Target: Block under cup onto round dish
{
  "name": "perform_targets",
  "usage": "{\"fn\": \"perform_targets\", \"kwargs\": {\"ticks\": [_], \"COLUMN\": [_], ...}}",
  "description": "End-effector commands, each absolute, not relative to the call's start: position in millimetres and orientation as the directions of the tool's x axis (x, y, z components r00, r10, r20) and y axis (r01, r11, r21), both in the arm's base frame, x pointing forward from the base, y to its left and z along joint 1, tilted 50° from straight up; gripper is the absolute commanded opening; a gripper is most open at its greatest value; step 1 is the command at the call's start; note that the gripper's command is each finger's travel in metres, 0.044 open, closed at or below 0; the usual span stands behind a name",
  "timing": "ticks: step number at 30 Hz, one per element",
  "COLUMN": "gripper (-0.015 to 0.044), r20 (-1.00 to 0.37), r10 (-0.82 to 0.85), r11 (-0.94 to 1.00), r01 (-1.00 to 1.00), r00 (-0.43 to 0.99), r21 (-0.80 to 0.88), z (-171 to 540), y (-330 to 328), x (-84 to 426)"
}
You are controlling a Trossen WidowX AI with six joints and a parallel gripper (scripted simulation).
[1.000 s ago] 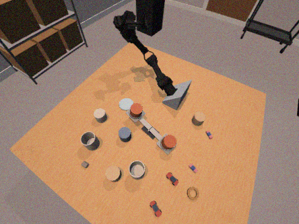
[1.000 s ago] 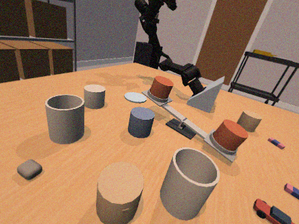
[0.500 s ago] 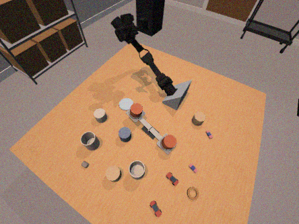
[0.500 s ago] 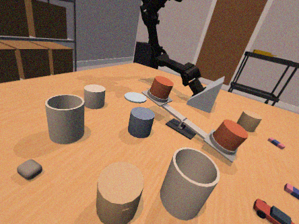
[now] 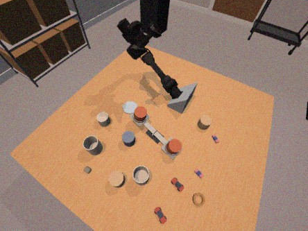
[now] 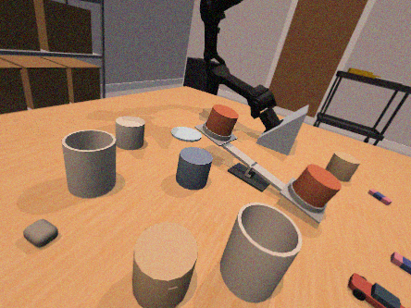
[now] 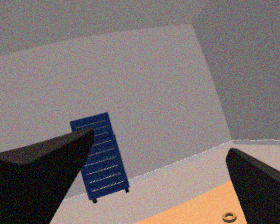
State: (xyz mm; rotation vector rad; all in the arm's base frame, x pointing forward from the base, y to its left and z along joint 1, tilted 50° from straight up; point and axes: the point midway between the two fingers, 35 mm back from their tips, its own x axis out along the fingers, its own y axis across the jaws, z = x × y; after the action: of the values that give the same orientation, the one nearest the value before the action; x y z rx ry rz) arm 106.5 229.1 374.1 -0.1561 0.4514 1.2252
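Note:
Two identical red-orange cups stand upside down on the balance's end pans: the far cup (image 5: 140, 113) (image 6: 222, 120) and the near cup (image 5: 174, 146) (image 6: 317, 186). The balance beam (image 5: 150, 127) (image 6: 241, 155) appears to slope down toward the near cup's end. No block shows; whatever is under either cup is hidden. The pale blue round dish (image 5: 129, 107) (image 6: 186, 134) lies bare beside the far pan. My gripper (image 7: 161, 145) is open and empty, high up beyond the balance, far from both cups; its fingers are outside the exterior view.
A blue cylinder (image 5: 128, 139) (image 6: 194, 168) stands beside the balance. Grey open containers (image 5: 93, 145) (image 6: 260, 252), beige cylinders (image 5: 116, 179) (image 6: 342, 166) and a white-topped cylinder (image 5: 103, 118) (image 6: 130, 132) stand around. A grey wedge (image 5: 182, 98) (image 6: 287, 131) is by the arm's base. Toy cars (image 5: 177, 184) and a ring (image 5: 198, 193) lie in front.

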Motion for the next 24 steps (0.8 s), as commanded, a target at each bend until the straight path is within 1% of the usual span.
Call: {"fn": "perform_targets", "kwargs": {"ticks": [1,6,12,18,24], "gripper": [0.044,0.044,0.044,0.044,0.044], "r20": [-0.516,-0.621,-0.734,-0.829,-0.895], "r10": [0.809,0.725,0.603,0.453,0.283], "r11": [0.424,0.526,0.647,0.763,0.855], "r01": [-0.887,-0.821,-0.73,-0.624,-0.513], "r00": [0.281,0.298,0.313,0.328,0.345], "r21": [0.183,0.22,0.22,0.17,0.073], "z": [346,317,281,246,212], "y": [238,244,248,247,242], "x": [118,128,137,144,148]}}
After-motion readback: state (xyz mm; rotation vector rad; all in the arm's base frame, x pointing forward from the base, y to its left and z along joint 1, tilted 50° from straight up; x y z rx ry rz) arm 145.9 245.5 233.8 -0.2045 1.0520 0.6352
